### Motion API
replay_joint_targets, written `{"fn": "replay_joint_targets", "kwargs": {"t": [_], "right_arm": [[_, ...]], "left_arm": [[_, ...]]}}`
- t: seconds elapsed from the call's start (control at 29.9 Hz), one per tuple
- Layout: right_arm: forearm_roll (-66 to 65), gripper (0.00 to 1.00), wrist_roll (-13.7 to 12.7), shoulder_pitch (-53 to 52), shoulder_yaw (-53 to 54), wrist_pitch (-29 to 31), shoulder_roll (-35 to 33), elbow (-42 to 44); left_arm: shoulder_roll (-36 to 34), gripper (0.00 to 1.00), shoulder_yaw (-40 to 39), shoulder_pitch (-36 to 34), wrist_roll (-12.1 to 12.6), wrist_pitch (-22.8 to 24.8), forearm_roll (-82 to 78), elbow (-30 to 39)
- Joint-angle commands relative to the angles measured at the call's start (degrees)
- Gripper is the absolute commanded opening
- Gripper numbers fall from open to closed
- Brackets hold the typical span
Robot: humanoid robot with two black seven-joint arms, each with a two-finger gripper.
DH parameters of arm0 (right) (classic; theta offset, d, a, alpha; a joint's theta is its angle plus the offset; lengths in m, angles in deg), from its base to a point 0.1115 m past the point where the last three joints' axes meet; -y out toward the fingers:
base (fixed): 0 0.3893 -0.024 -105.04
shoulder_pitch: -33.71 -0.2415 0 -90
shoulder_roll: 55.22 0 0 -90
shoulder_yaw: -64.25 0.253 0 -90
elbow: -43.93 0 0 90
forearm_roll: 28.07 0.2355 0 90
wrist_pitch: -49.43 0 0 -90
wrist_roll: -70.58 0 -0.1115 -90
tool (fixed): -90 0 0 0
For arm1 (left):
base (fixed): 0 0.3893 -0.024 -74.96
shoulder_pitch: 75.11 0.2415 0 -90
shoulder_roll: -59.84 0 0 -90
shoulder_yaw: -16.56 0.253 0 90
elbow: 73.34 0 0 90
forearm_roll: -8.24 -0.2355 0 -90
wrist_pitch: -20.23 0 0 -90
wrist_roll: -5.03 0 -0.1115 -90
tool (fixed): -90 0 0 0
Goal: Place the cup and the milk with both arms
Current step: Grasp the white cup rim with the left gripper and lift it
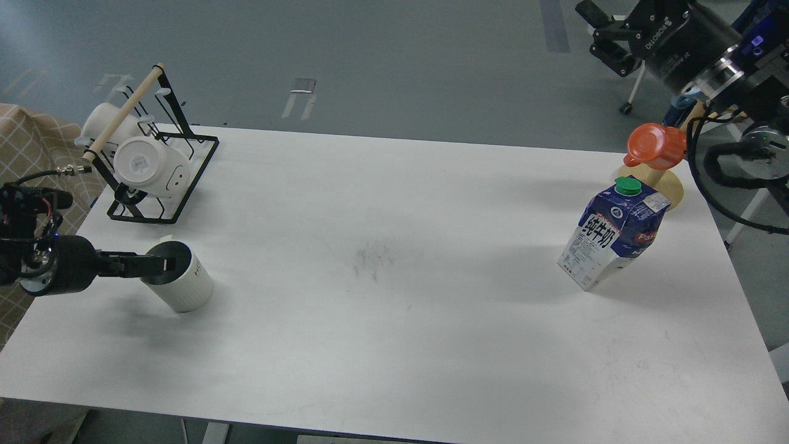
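— What colours sit on the white table (pixel 394 345)?
— A white ribbed cup (pixel 182 285), dark grey inside, near the left edge.
— And by the right edge?
— Dark blue-and-white milk (pixel 610 240), green cap, black characters.

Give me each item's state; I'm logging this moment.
cup: upright on table, left hand at its rim.
milk: upright, cap on, free.
orange mug: hung on wooden stand.
white mugs: on rack, sideways.
right hand: raised, empty.
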Motion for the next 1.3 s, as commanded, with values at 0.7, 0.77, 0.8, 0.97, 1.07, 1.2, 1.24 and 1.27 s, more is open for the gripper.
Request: {"fn": "replay_joint_targets", "kwargs": {"t": [0.7,0.77,0.8,0.97,1.07,1.2,1.24,1.27], "right_arm": [[0.0,1.00,0.0,2.0,0.0,0.0,-0.9,-1.0],[0.0,1.00,0.0,2.0,0.1,0.0,-0.9,-1.0],[0.0,1.00,0.0,2.0,0.1,0.0,-0.9,-1.0],[0.0,1.00,0.0,2.0,0.2,0.0,-0.9,-1.0],[0.0,1.00,0.0,1.9,0.8,0.0,-0.9,-0.9],[0.0,1.00,0.0,1.0,1.4,0.0,-0.9,-0.5],[0.0,1.00,0.0,0.3,1.4,0.0,-0.8,-0.2],[0.0,1.00,0.0,0.3,1.4,0.0,-0.8,-0.2]], "left_arm": [[-1.3,0.00,0.9,-0.2,-0.1,0.0,0.5,0.7],[-1.4,0.00,0.7,-0.6,-0.2,0.0,0.6,1.6],[-1.4,0.00,0.7,-0.6,-0.2,0.0,0.6,1.6],[-3.5,0.00,0.1,-1.7,-0.3,0.0,0.6,8.8],[-3.8,0.00,0.1,-3.7,0.1,0.0,0.7,14.2],[-2.6,0.00,0.1,-8.2,3.4,0.0,0.7,20.7],[-1.4,0.00,0.1,-9.7,5.3,0.0,0.8,21.7],[-1.3,0.00,0.1,-9.7,5.3,0.0,0.8,21.7]]}}
